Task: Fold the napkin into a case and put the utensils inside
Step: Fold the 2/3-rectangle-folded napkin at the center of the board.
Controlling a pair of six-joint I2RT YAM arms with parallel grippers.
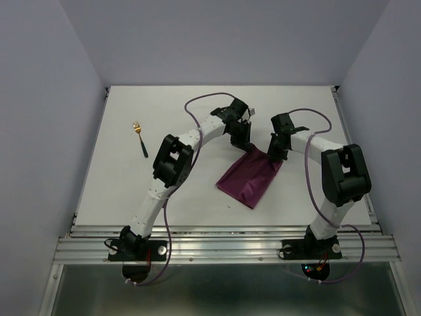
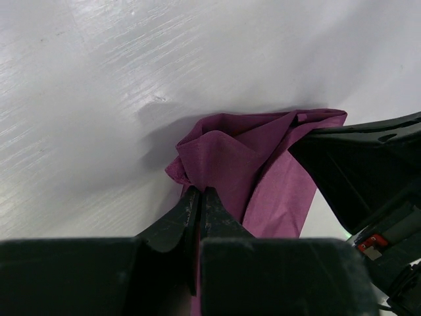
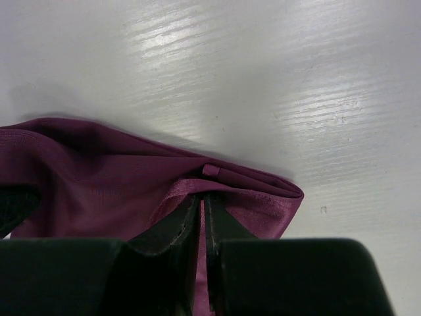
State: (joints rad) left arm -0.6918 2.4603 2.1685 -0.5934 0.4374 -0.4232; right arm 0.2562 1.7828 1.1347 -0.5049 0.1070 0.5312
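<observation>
The napkin (image 1: 248,178) sloped from my left jaws and right jaws, both clamped side by side on its far edge, trailing near-left onto the tabletop (image 1: 164,118).

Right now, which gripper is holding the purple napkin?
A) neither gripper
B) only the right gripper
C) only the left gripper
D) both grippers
D: each wrist view shows it, with the left gripper and the right gripper both pinched shut on a fold of the napkin.
</observation>
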